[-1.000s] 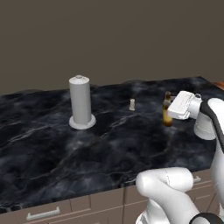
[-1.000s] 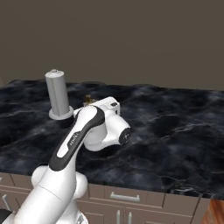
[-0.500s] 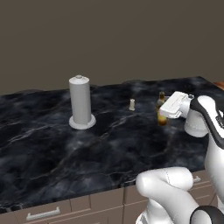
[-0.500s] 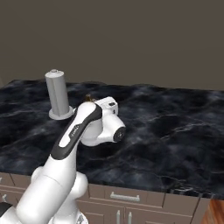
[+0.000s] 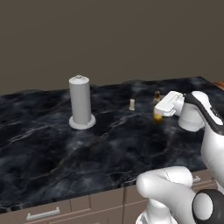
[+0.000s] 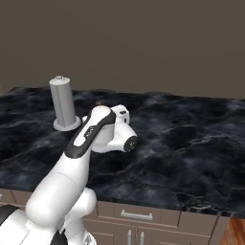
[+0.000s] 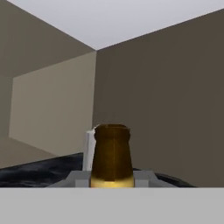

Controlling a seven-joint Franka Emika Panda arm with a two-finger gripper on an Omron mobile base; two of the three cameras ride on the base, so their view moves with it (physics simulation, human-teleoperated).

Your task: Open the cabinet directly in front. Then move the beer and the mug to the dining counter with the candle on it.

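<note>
The beer (image 5: 157,116), an amber bottle with a yellowish label, stands upright in my gripper (image 5: 160,108), which is shut on its body low over the dining counter (image 5: 109,144). The candle (image 5: 132,104), a tiny cream cylinder, stands on the black marble a short way left of the bottle. In the hand view the beer neck (image 7: 112,155) rises between the grey fingers (image 7: 145,177) of my gripper (image 7: 112,180), with a tall grey cylinder behind it. Whether the bottle's base touches the marble I cannot tell. The mug and the cabinet are out of view.
A tall grey cylinder (image 5: 80,103) on a round base stands on the counter left of the candle, also the grey cylinder (image 6: 63,103) at the far left. Grey drawers with silver handles (image 6: 136,215) run under the counter's near edge. A dark wall rises behind the counter.
The gripper has carried the beer a little to the left, closer to the candle. The candle and the grey cylinder have stayed put.
</note>
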